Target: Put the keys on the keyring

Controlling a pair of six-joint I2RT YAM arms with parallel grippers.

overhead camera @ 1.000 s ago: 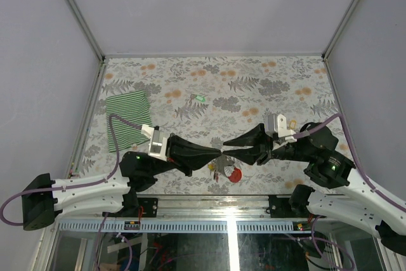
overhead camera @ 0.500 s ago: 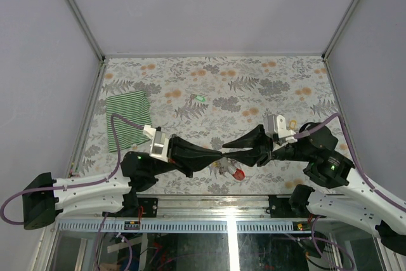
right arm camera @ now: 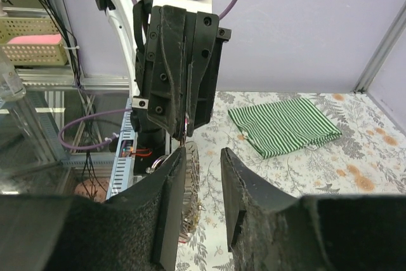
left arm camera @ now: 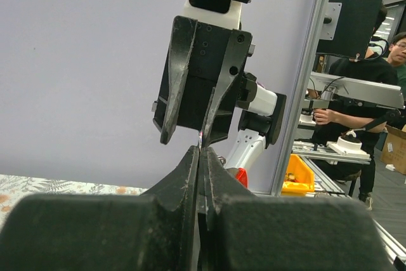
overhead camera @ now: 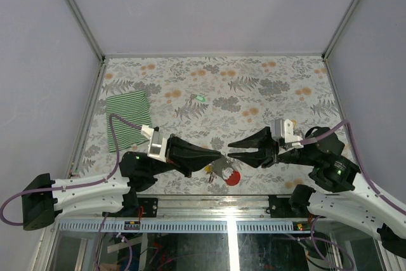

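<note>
Red keyring (overhead camera: 233, 178) loop hung below my left fingers (overhead camera: 204, 152), which were clamped on its grey strip; my right fingers (overhead camera: 248, 139) stood apart, empty, close opposite.

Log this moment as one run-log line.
left gripper: shut, apparently pinching keyring | right gripper: open, empty, tip to tip with left | green key: lying loose beyond both

Left end effector (overhead camera: 222, 155) hides part of keyring (overhead camera: 232, 178) (attached keys (overhead camera: 209, 170) perhaps, too small).
</note>
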